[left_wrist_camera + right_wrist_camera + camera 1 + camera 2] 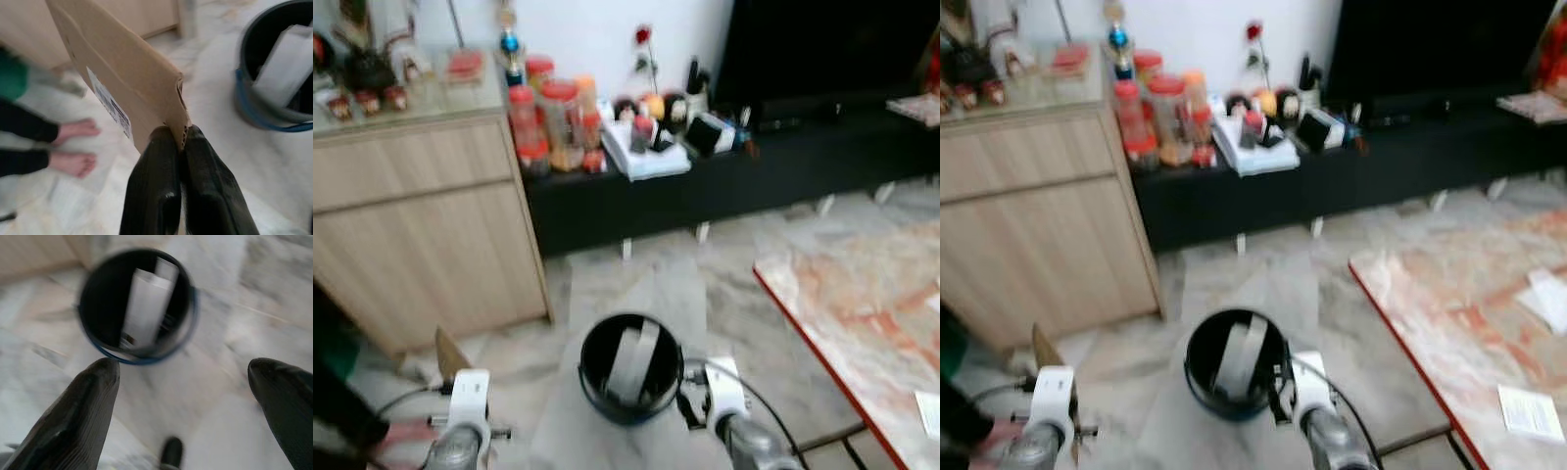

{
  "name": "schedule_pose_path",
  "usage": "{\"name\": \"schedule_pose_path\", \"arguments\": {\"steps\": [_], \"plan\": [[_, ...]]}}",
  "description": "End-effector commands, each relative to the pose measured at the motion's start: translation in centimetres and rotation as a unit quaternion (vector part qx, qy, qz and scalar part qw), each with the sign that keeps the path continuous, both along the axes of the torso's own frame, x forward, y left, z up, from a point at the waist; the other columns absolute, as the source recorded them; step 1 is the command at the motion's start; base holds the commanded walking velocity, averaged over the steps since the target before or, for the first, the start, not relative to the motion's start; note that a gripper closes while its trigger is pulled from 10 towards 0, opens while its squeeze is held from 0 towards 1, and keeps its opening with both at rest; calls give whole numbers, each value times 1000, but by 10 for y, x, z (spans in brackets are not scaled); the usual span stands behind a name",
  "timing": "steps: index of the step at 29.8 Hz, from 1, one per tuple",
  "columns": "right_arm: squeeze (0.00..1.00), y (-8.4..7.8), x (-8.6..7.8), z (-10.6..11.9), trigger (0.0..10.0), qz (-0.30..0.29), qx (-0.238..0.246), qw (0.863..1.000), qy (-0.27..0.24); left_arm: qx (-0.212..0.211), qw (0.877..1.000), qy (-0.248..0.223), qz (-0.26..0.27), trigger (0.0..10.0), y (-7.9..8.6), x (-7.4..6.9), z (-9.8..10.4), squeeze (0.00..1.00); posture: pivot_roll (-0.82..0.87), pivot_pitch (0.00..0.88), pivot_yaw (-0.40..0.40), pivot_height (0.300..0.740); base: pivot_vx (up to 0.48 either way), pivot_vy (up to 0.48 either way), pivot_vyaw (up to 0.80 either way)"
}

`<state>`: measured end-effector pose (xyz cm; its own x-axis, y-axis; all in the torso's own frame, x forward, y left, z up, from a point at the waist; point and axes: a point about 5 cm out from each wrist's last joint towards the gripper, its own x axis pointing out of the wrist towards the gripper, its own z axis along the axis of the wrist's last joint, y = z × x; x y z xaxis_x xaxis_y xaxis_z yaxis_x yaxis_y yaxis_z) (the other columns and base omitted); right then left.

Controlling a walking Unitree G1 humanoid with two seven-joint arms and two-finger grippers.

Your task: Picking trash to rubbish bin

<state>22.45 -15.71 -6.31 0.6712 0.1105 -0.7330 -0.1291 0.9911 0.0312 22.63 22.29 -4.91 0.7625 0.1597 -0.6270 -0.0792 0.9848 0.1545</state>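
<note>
Marble floor (pixel 636 284) spreads pale and veined under me, and I take the bin (pixel 630 367) as my landmark, since everything I care about sits around it. My left gripper (pixel 180 147) hangs nearest me, to the left of the bin, its jaws clamped together on the bottom corner of a flat piece of cardboard (pixel 117 83). My right gripper (pixel 183 396) hovers just right of the bin, jaws spread wide and holding nothing, looking down into its mouth.

I judge the cardboard to be light and stiff: the cut edge shows corrugated fluting, and the sheet stands up from my grip without sagging. It carries a printed label (pixel 110 105) on one face. Held by a corner like this, it could swing or pivot as I move, so a bite further in along the edge would steady it, though too hard a squeeze would crush the fluting. It is not fragile and its surface should not slip.

Inside the bin a long white box already leans against the wall, so my piece will have to slide in beside it.

Left of the bin, a person's bare feet (pixel 73 147) rest on the floor. Beyond the bin stands a wooden cabinet (pixel 421 225), and further back a low black shelf (pixel 724 186) crowded with jars. Right of the bin is the red-edged corner of a low counter (pixel 862 304).
</note>
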Motion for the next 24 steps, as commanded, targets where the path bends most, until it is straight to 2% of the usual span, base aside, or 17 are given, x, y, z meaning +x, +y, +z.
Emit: {"name": "schedule_pose_path", "arguments": {"steps": [1,24], "plan": [[0,1,6,3,10000,-1,3,1000,-9,6,1000,-5,-4,10000,3,3,3,0,4,0,-1,740,356,0,0],[0,2,5,3,10000,1,7,1000,-9,0,1000,-13,-11,10000,0,9,6,0,1,0,0,740,356,0,0]]}}
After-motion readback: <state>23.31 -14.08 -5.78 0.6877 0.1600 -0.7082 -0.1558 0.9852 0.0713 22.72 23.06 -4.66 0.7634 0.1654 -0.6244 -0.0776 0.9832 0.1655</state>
